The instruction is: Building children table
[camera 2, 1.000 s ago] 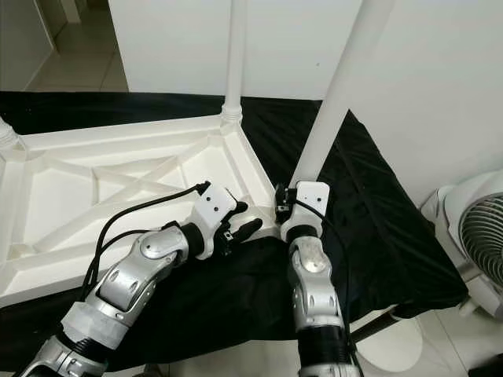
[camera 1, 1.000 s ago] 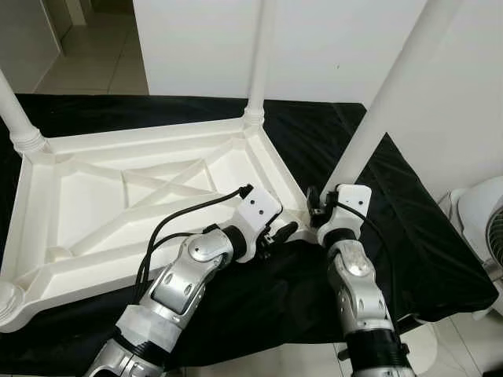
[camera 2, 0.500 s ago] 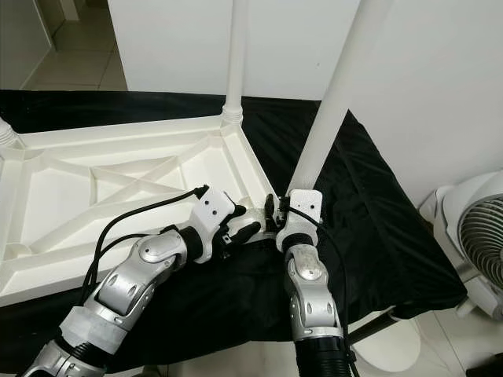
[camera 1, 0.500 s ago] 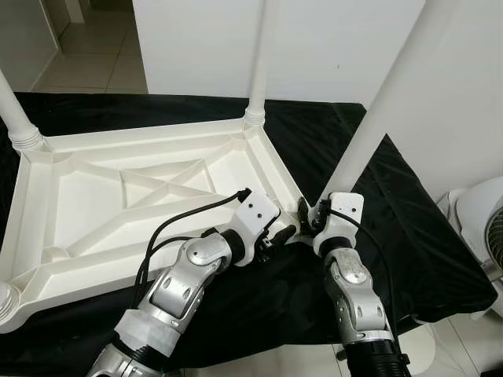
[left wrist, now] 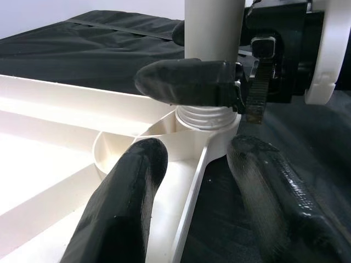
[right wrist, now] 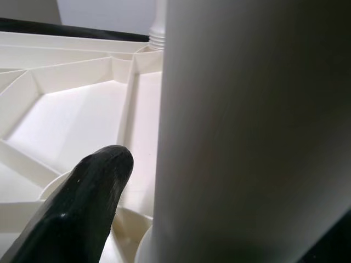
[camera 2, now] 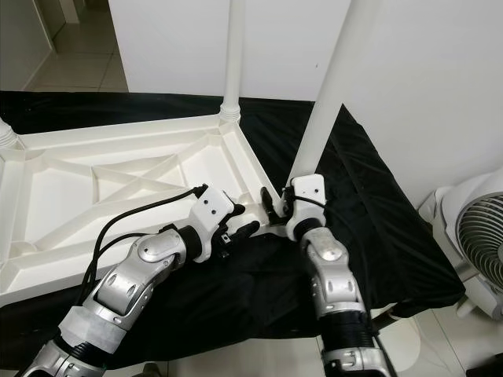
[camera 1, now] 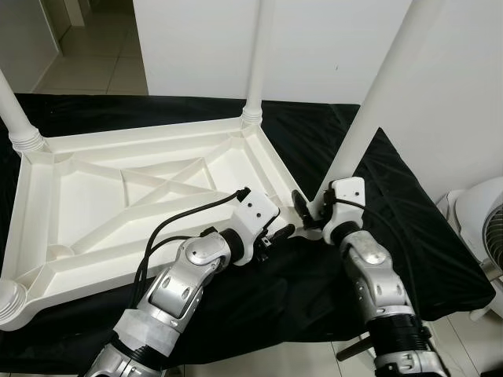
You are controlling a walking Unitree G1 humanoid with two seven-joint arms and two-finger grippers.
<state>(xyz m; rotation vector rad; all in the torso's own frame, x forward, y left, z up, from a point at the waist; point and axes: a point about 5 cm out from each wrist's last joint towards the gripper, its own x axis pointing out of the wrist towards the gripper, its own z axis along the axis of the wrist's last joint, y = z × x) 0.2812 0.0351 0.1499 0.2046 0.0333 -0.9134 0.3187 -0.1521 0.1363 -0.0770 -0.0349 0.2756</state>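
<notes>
An upturned white plastic children's table top (camera 1: 118, 196), ribbed underneath with a cross brace, lies on a black cloth (camera 1: 409, 236) spread over a low surface. Three white plastic tube legs show standing in its corners: one at the far left corner (camera 1: 14, 110), one at the far right corner (camera 1: 253, 63), and one at the near right corner (camera 1: 385, 102), leaning up to the right.

The right gripper (camera 2: 279, 206) is at the foot of that near right leg, its black fingers (left wrist: 186, 82) set on either side of the tube just above the threaded collar, open around it. The left gripper (camera 1: 275, 236) hovers just beside the same corner socket, its two fingers (left wrist: 126, 208) spread apart and holding nothing, one over the table's rim, the other over the cloth.

A white round fan (camera 2: 471, 236) stands on the tiled floor at the right.
</notes>
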